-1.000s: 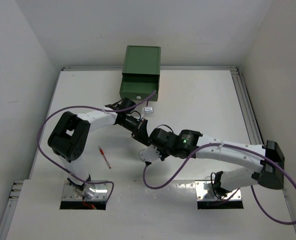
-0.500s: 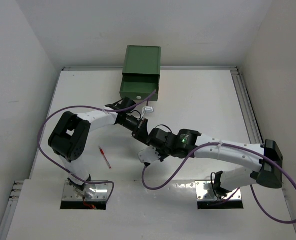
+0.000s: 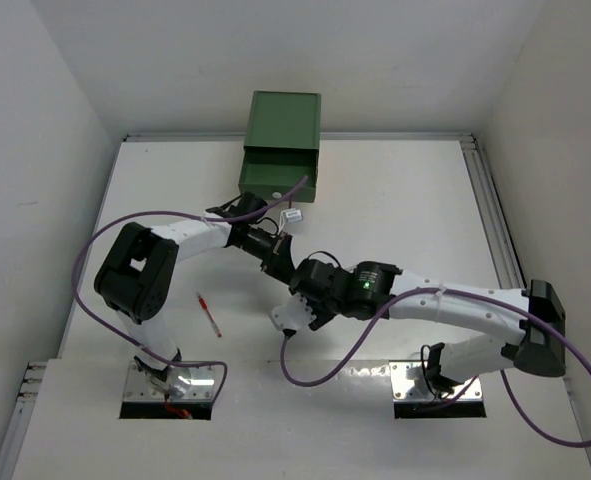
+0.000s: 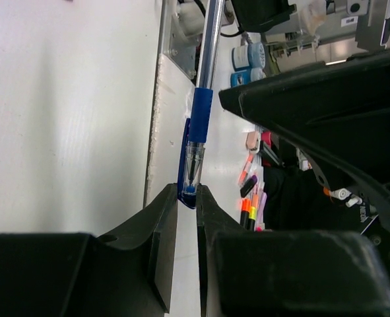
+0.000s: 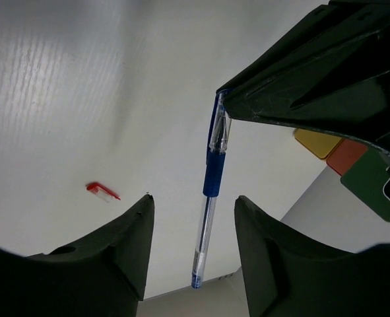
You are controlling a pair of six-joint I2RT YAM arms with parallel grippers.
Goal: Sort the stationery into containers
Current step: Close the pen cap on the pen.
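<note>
A blue pen [image 4: 200, 115] with a clear barrel hangs in the air, and my left gripper [image 4: 187, 191] is shut on its capped end. In the right wrist view the same blue pen [image 5: 212, 175] points between the fingers of my right gripper [image 5: 191, 201], which stands open without touching it. From above, the left gripper [image 3: 278, 268] and the right gripper [image 3: 289, 317] meet at mid-table. A red pen [image 3: 208, 315] lies on the table to the left. The containers [image 3: 280, 150] stand at the back, the green drawer pulled out. Their yellow, orange-red and green fronts [image 5: 345, 157] show in the right wrist view.
Purple cables [image 3: 315, 365] loop around both arms over the near table. Several coloured markers [image 4: 251, 205] and small bottles [image 4: 247, 58] show beyond the table edge in the left wrist view. A metal rail [image 3: 490, 210] runs along the table's right side.
My right gripper has opened and shifted a little to the left. The left gripper keeps its hold and has barely moved.
</note>
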